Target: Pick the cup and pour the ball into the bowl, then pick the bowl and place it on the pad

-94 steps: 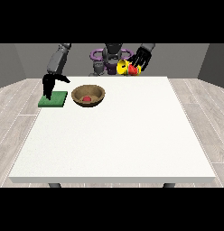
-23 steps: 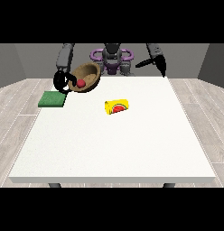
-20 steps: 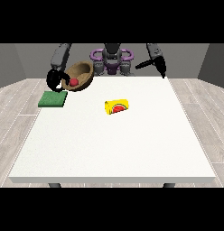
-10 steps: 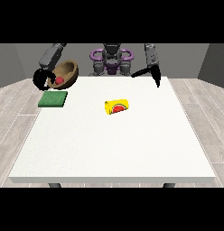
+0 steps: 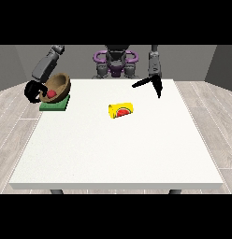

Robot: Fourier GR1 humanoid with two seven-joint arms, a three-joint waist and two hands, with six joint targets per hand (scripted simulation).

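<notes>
A brown wooden bowl (image 5: pixel 57 87) with a rounded wall is tipped toward the camera, so its inside shows, and a small red ball (image 5: pixel 51 93) sits in the lower part of it. The bowl is held over the far left corner of the white counter (image 5: pixel 118 149), just above a flat dark green pad (image 5: pixel 54 104); whether its underside touches the pad cannot be told. The black hand at the view's left (image 5: pixel 33 90) is at the bowl's left rim with its fingers curled round the edge. Near the middle of the counter, well apart from the bowl, a yellow cup (image 5: pixel 121 110) lies on its side; the curved side turned toward the camera bears a red, watermelon-like patch. The black hand at the view's right (image 5: pixel 152 84) hangs above the far right part of the counter, clear of the cup, with its fingers straight and spread, one part pointing to the left and another pointing down. It holds nothing.
</notes>
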